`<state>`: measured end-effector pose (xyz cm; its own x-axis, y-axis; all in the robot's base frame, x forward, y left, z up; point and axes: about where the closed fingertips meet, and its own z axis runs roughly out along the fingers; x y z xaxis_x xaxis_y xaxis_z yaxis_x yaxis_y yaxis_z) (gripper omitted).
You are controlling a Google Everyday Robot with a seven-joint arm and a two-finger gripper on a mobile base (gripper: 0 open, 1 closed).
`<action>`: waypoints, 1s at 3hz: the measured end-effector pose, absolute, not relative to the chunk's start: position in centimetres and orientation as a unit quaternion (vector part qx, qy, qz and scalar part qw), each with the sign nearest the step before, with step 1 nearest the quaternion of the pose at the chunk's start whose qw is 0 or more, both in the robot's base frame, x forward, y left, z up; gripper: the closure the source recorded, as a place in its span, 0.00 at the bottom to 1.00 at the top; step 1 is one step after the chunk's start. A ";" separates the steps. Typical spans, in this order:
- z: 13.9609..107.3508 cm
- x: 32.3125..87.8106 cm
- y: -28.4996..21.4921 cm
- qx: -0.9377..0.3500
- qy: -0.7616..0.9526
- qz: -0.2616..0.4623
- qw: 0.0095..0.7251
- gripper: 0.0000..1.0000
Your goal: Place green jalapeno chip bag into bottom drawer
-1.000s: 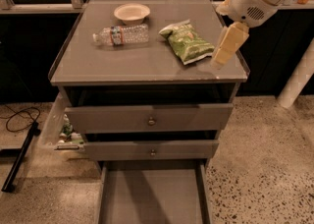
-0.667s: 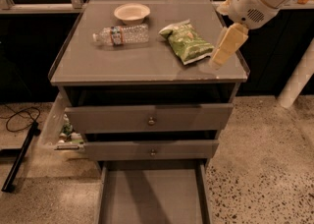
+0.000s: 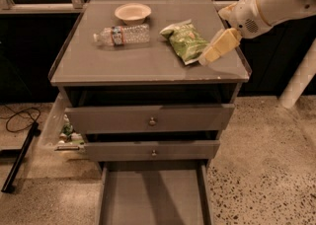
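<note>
The green jalapeno chip bag (image 3: 185, 40) lies flat on the grey cabinet top (image 3: 123, 61), right of centre. My gripper (image 3: 212, 52) hangs from the white arm at the upper right, its cream fingers pointing down-left just right of the bag's near end, close to it or touching its edge. The bottom drawer (image 3: 153, 194) is pulled out at the bottom of the view, an open grey tray with nothing in it.
A clear water bottle (image 3: 121, 35) lies on its side left of the bag. A small beige bowl (image 3: 132, 13) stands behind it. The two upper drawers (image 3: 150, 119) with round knobs stand slightly ajar. A clear bin (image 3: 61, 130) sits left of the cabinet.
</note>
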<state>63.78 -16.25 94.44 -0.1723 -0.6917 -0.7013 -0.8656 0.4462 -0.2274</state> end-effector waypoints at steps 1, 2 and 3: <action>93.5 66.0 -16.4 -0.468 0.765 0.147 0.419 0.00; 92.6 68.0 -16.0 -0.437 0.770 0.174 0.430 0.00; 91.2 69.8 -14.8 -0.418 0.777 0.198 0.427 0.00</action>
<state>69.85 -14.85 91.24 -0.2865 -0.4814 -0.8284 -0.8185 0.5724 -0.0496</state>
